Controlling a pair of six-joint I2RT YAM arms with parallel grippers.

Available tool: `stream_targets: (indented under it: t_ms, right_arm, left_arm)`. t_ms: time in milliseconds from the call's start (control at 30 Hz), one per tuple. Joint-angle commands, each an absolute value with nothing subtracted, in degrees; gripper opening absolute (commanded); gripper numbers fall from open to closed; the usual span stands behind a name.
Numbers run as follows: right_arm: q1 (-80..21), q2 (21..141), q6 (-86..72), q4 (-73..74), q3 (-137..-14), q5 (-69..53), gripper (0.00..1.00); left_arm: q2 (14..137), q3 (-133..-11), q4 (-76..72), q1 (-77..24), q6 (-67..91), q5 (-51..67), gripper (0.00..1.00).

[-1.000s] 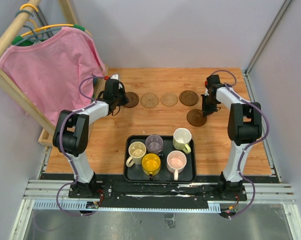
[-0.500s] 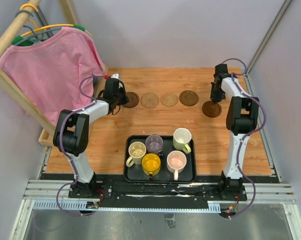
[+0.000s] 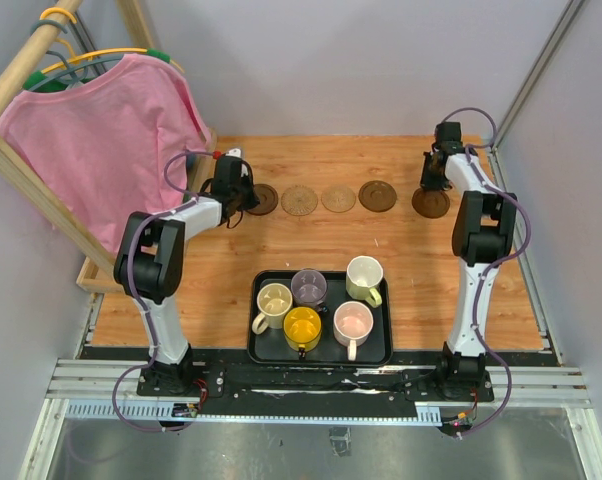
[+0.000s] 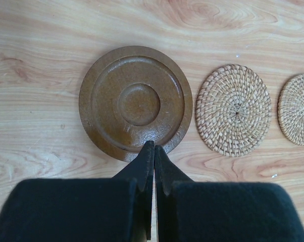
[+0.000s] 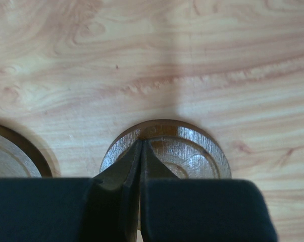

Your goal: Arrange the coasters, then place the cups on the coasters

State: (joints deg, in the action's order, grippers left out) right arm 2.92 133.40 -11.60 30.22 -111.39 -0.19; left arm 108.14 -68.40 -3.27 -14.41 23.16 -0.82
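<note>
Several coasters lie in a row across the far part of the table: dark brown [image 3: 262, 199], tan woven [image 3: 299, 200], tan woven [image 3: 338, 198], dark brown [image 3: 377, 195] and dark brown [image 3: 431, 203]. My left gripper [image 3: 243, 196] is shut, its tips [image 4: 153, 147] just above the near rim of the leftmost dark coaster [image 4: 136, 101]. My right gripper [image 3: 433, 186] is shut too, its tips [image 5: 142, 143] pressed on top of the rightmost dark coaster [image 5: 192, 146]. Several cups stand in the black tray [image 3: 321, 356]: cream [image 3: 274, 300], grey-purple [image 3: 308, 286], yellow-green [image 3: 364, 276], yellow [image 3: 302, 326], pink [image 3: 353, 322].
A pink shirt [image 3: 111, 130] hangs on a wooden rack [image 3: 26, 180] that leans over the table's left edge, close to my left arm. Grey walls close the back and right side. A neighbouring dark coaster [image 5: 10, 151] shows at the left of the right wrist view.
My right arm has slid the dark coaster from the middle right of the table up to the far right end of the row. The left arm has hardly moved.
</note>
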Motion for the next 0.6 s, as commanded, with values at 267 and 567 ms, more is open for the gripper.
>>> stream_targets:
  t_ms: [267, 567]
  right_arm:
    - [3.23, 137.16, -11.47, 25.60, -112.85, -11.99, 0.01]
    - [1.82, 132.49, -11.45, 23.93, -106.01, -13.95, 0.01]
  left_arm:
    - [110.83, -72.08, -2.81, -14.24, 22.77, -1.52, 0.01]
    - [110.59, -71.59, -2.81, -14.24, 22.86, -1.52, 0.00]
